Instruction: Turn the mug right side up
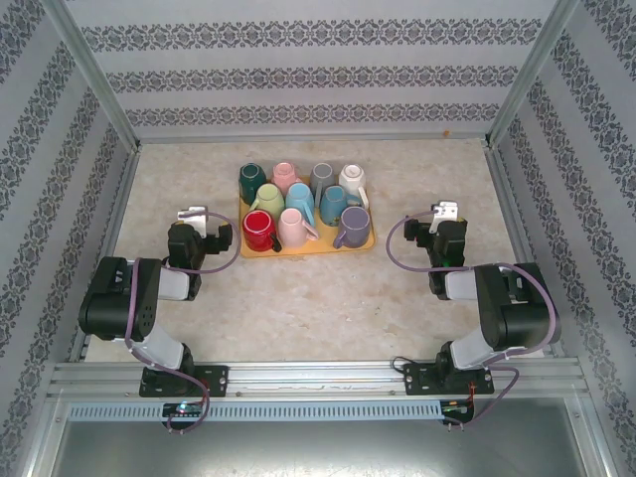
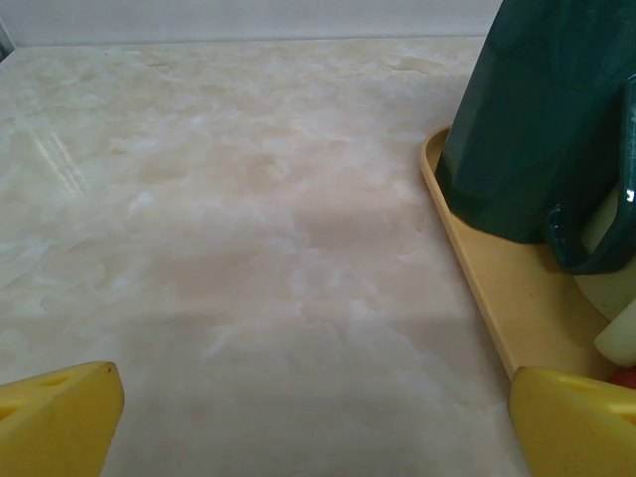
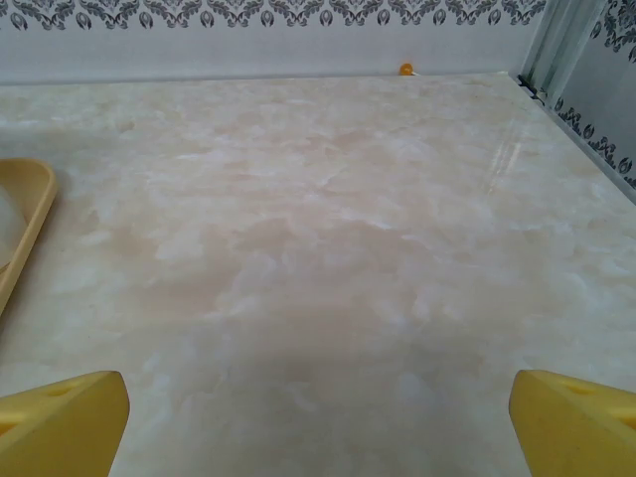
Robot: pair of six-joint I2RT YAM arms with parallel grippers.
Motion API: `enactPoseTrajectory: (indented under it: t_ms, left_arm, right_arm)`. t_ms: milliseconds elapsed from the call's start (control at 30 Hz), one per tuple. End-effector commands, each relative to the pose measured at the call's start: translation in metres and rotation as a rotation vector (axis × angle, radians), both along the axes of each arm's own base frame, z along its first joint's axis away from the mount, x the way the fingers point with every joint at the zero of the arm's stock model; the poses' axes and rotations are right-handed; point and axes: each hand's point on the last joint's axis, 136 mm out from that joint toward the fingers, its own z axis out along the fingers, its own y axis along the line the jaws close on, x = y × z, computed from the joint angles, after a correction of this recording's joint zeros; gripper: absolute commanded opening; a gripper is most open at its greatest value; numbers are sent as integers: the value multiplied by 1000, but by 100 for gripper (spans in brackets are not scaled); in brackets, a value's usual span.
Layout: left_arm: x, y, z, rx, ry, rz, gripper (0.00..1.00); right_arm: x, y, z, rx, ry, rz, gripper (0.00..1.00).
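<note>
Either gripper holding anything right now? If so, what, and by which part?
Nothing held. Left gripper and right gripper both stand open above the table, jaws empty.

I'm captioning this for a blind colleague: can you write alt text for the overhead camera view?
About ten colourful mugs crowd a yellow tray in the far middle of a marbled table. The left gripper and right gripper sit on either side of the tray, holding nothing.

Yellow tray (image 2: 517,288), dark green mug (image 2: 527,109), cream marbled table (image 3: 328,248), grey floral-striped walls (image 1: 308,78)
</note>
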Motion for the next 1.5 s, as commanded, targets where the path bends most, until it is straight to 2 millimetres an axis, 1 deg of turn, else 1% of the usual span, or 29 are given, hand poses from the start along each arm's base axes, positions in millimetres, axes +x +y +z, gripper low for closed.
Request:
enactPoseTrajectory:
  t_ms: [0,733,767,800,833,1033,1100,1133,1167,1233,1267,1300,1333,1367,1467]
  left_arm:
    - [5,-2,10,5,-23,-17,100]
    - [5,-2,10,4,-23,-18,100]
    - [5,-2,10,5,-23,-17,100]
    - [5,-2,10,5,-23,-18,100]
    - [5,-2,9,5,-22,-17,100]
    - [4,-4,11,11,-33,-28,100]
    - [0,-4,15,13,-62,-25,100]
    - [-3,1,20,13,-83,5,100]
    - [-6,6,24,12,-88,38,100]
    - [-12,25,39,11,-90,153,100]
    - [-14,32,46,12,-85,200,100]
    - [-16,39,56,13,-78,242,100]
    - [-16,40,69,15,-95,255,100]
    - [-15,38,83,17,-122,241,100]
    - [-11,18,132,45,-224,160,100]
  right_arm:
    - [4,-1,13,0,-37,5,98]
    - [4,-1,13,0,-37,5,98]
    - [5,1,13,-1,-35,14,98]
    - [8,7,13,6,-29,59,98]
    - [8,8,12,14,-25,73,98]
    - [7,7,14,25,-34,76,98]
    - [6,3,27,27,-59,49,98]
    - [3,5,33,22,-44,58,98]
    - [2,7,42,14,-36,67,98]
    - [-1,16,65,-9,-43,85,98]
    - [-1,21,78,6,-67,86,98]
    - [-1,25,93,32,-101,80,98]
    - [-2,28,108,63,-129,68,98]
    - [-2,36,119,87,-141,76,98]
    - [-8,71,155,132,-144,157,98]
